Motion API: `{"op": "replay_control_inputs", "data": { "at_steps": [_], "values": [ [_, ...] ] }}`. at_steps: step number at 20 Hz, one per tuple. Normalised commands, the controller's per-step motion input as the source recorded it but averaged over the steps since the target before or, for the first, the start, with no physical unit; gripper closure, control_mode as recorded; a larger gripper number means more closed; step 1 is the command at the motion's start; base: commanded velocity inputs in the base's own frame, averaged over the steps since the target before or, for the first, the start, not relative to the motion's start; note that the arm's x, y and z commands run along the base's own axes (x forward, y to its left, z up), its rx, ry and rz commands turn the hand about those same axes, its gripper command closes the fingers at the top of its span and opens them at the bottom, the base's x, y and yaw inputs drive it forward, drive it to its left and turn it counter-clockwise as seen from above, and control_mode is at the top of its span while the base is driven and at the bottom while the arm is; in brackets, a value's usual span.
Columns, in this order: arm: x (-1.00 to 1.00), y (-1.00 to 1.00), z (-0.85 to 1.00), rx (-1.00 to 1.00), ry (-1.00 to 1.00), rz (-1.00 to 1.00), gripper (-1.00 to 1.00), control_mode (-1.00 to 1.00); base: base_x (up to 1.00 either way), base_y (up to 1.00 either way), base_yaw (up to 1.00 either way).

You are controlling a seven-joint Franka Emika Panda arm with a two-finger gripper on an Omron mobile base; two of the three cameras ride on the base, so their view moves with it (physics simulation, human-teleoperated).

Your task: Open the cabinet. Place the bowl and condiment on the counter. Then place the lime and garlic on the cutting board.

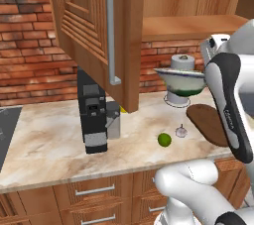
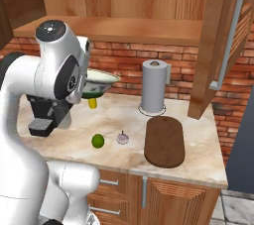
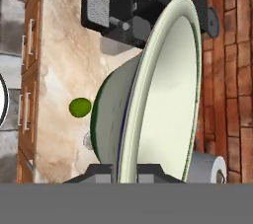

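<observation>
My gripper (image 3: 126,172) is shut on the rim of the cream-white bowl (image 3: 163,94), holding it in the air above the counter (image 1: 49,144). The bowl (image 1: 181,78) hangs below the open cabinet's shelf (image 1: 193,23), in front of a paper towel roll. Both cabinet doors (image 1: 94,26) stand swung out. On the counter the lime (image 1: 164,140) and garlic (image 1: 181,131) lie side by side, just left of the dark cutting board (image 1: 206,122). A small yellow item (image 2: 93,103), possibly the condiment, stands on the counter under the bowl (image 2: 101,81).
A black coffee machine (image 1: 94,115) stands on the counter left of the lime. The paper towel roll (image 2: 154,87) is by the brick wall behind the cutting board (image 2: 164,141). The open right door (image 2: 223,35) juts over the counter's right end. Drawers (image 1: 94,189) lie below.
</observation>
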Motion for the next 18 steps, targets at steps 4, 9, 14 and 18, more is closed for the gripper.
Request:
{"op": "replay_control_inputs", "data": {
  "at_steps": [4,9,14,18],
  "values": [
    [0.69,0.0,-0.93,-0.11,0.0,0.26,1.0,-1.0,0.0,0.0,0.0],
    [0.85,-0.02,-0.49,-0.07,-0.03,0.2,1.0,-1.0,0.0,0.0,0.0],
    [0.96,-0.01,-0.59,-0.08,0.0,0.18,1.0,-1.0,0.0,0.0,0.0],
    [0.8,-0.08,-0.41,-0.06,0.02,0.14,1.0,-1.0,0.0,0.0,0.0]
  ]
}}
